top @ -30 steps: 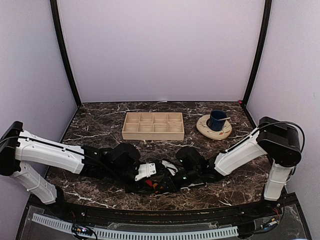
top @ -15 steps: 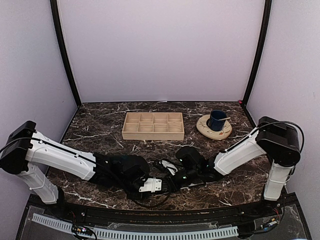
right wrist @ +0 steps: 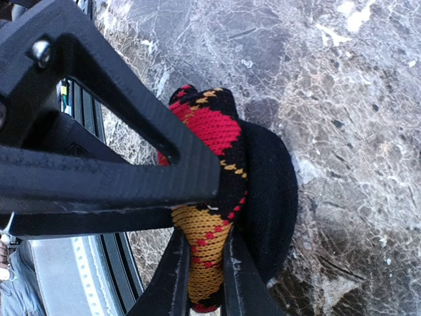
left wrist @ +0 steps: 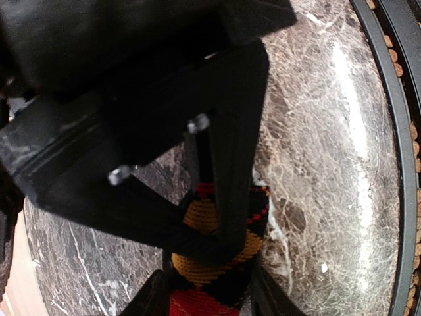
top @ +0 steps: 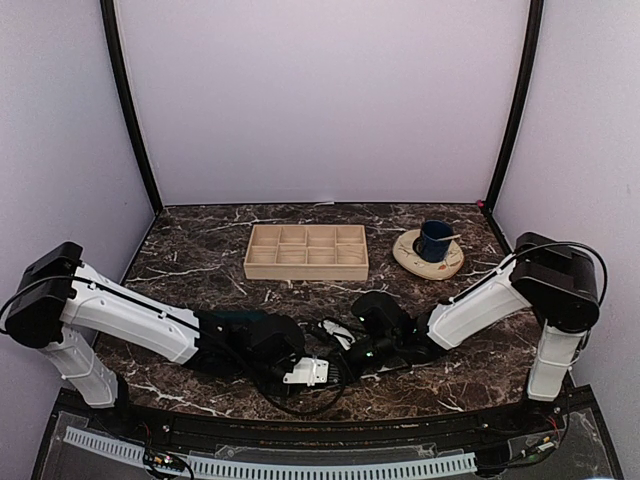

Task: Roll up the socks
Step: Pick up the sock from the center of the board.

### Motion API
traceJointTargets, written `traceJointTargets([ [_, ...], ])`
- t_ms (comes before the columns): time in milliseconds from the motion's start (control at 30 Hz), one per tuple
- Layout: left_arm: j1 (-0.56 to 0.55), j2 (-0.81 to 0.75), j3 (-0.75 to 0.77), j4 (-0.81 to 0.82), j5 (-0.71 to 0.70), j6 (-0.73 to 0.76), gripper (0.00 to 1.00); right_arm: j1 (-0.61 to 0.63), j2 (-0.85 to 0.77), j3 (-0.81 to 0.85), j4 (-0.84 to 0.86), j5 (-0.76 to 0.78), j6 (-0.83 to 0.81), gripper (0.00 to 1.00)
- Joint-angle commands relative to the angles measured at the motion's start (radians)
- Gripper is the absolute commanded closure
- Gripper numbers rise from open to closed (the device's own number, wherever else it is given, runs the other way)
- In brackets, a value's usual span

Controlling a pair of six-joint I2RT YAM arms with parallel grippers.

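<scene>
1. The argyle sock (right wrist: 209, 128) lies bunched on the marble table (top: 200, 250), close to its near edge and between the two grippers. Its red, orange and black knit shows as a compact curled wad, not a flat length. A plain dark fold (right wrist: 266, 197) sits against it. Whether that is the second sock cannot be told.
2. The right gripper (right wrist: 204, 253) pinches the orange part of the wad between nearly closed fingers. Its position matches that of a second ago, so it serves as the anchor.
3. The left gripper (left wrist: 209, 293) has shifted. A second ago it lay farther back, with red knit visible beside it from above. It now sits nearer the table edge and more to the right, covering the sock in the overhead view. The left forearm (top: 140, 315) has swung to follow.
4. The left jaws stand apart, one on each side of the wad. Whether they press on the fabric or merely flank it cannot be told.
5. Judgement: this sweep around the held end reads as one turn of the roll. The roll is under way, not complete.
6. Risk: if the left jaws slacken too soon, the knit may spring open.
7. The wooden compartment tray (top: 306, 251) and the blue cup (top: 434, 240) on its saucer (top: 410, 262) stand well apart at the back, unmoved.
</scene>
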Motion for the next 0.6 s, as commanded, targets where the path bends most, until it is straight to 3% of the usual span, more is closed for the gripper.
traceJointTargets([
  [0, -0.007, 0.007, 0.003, -0.013, 0.013, 0.012, 0.56, -0.002, 0.064, -0.031, -0.176, 0.029, -0.013, 0.98],
  [567, -0.007, 0.101, 0.068, -0.076, 0.018, 0.032, 0.56, -0.004, 0.068, -0.023, -0.191, 0.004, -0.024, 0.99],
])
